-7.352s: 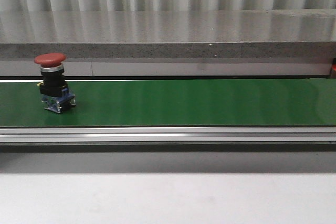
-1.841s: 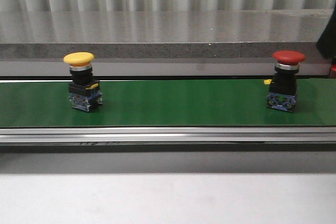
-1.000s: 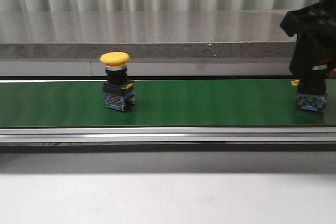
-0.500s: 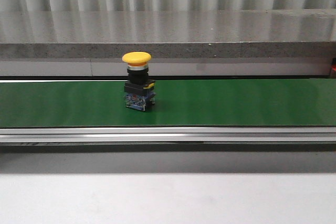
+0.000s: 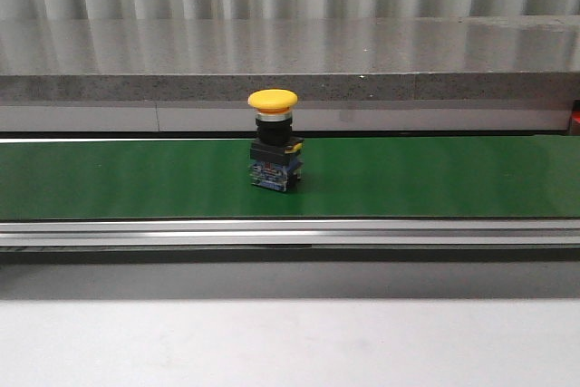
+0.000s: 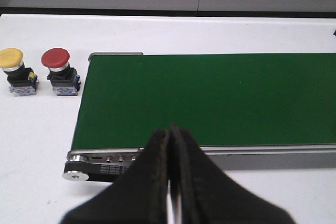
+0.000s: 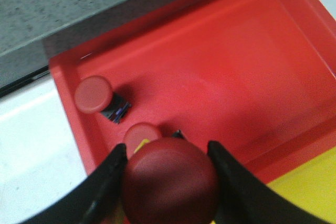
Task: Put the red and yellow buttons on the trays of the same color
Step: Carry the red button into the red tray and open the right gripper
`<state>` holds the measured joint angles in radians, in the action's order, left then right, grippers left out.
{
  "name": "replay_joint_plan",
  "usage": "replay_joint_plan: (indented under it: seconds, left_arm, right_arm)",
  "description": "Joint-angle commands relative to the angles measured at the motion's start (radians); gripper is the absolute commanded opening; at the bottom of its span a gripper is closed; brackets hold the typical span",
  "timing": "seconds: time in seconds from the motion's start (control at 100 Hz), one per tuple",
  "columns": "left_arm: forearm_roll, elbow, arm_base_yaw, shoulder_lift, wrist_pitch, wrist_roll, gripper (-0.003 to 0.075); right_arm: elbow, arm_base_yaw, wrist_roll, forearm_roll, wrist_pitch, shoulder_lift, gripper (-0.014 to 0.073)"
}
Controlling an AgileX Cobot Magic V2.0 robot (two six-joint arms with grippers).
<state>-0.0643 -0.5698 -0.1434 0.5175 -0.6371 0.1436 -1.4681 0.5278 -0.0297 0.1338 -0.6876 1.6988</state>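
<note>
A: Right, on the long green conveyor belt [image 5: 408, 177] a yellow mushroom-head push button [image 5: 275, 151] stands upright, about midway along the belt's length, nearer its near edge.

B: And the right gripper [image 7: 167, 178]?

A: Its black fingers [image 7: 105, 187] are clamped on either side of a dark red mushroom-head push button [image 7: 170, 182], held over the red plastic tray [image 7: 252, 72]. Two more red-capped buttons lie in that tray: one [image 7: 96, 96] near the tray's wall, another [image 7: 139, 134] just beside the held button, partly hidden by it. A yellow tray [image 7: 310, 184] borders the red tray's edge.

B: Left side?

A: The left gripper [image 6: 169, 145] hangs above the belt's near rail with its fingers pressed together, holding nothing. Off the belt's end, on the white tabletop [image 6: 31, 140], stand a spare yellow-capped button [image 6: 16, 70] and a spare red-capped button [image 6: 59, 70], side by side, both upright.
</note>
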Motion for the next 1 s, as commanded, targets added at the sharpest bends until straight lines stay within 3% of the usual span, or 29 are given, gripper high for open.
replay_joint_plan:
  seconds: [0.0,0.37,0.99]
  left_arm:
    - [-0.003,-0.026,-0.006,0.002,0.074,-0.001,-0.002]
    - [-0.003,-0.026,-0.006,0.002,0.074,-0.001,-0.002]
    - [-0.003,-0.026,-0.006,0.002,0.074,-0.001,-0.002]
  right_arm:
    - [-0.064,0.016,-0.006,0.003,0.103,0.026,0.0132]
    - [-0.153,0.055,-0.005,0.003,0.106,0.214,0.0132]
    - [-0.153,0.075,-0.005,0.003,0.088,0.305,0.0157]
